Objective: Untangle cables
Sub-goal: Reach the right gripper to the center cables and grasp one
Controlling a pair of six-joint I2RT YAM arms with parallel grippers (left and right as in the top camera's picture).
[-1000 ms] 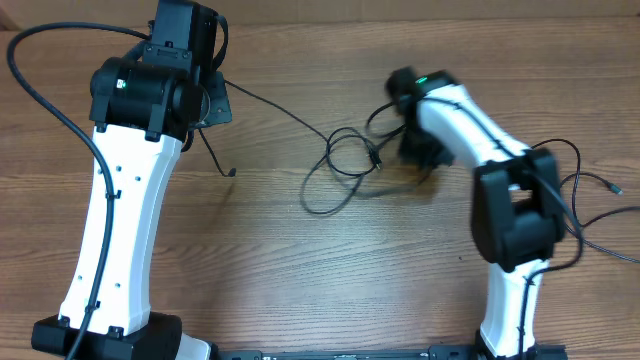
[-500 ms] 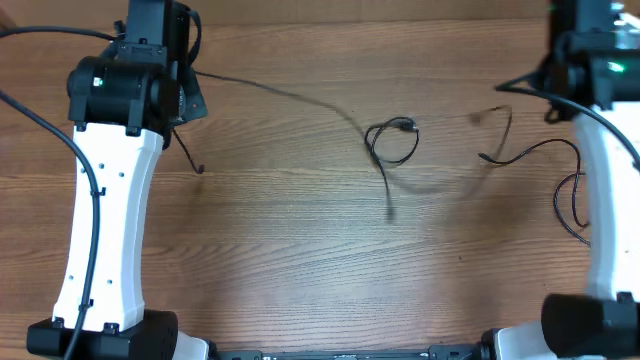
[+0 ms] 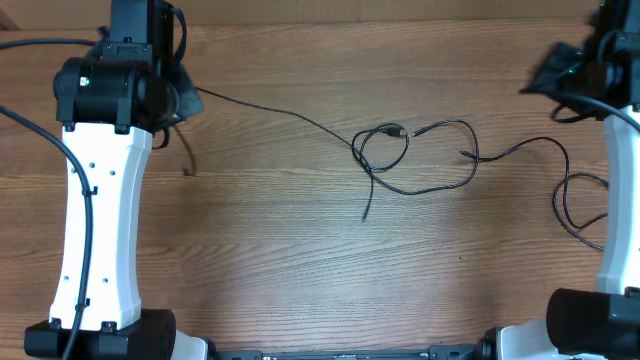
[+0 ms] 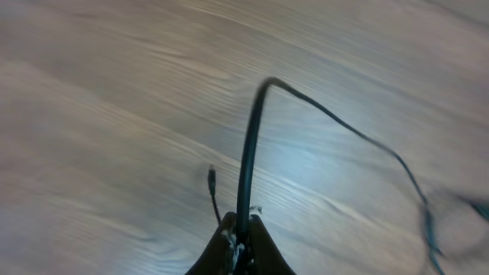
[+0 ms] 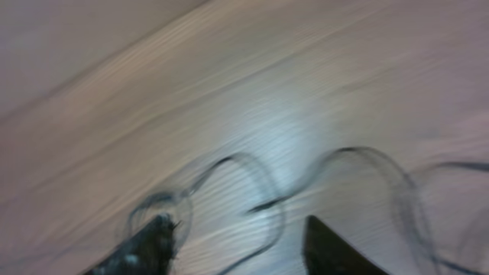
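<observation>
Robot lab workbench.
Plain wood-grain table [image 3: 300, 280], left arm [image 3: 100, 230] and right arm [image 3: 622, 220] in white and black based at its near edge beside a black rail [image 3: 350, 354], thin black cables [image 3: 392, 130] lying loose on top.

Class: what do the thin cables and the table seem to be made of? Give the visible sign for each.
The cables: probably black rubber or plastic sheathing, matt; they bend into loose loops. The table: wood or wood-look laminate, brown with a slight sheen; grain lines run across it, but which it is cannot be told.
</observation>
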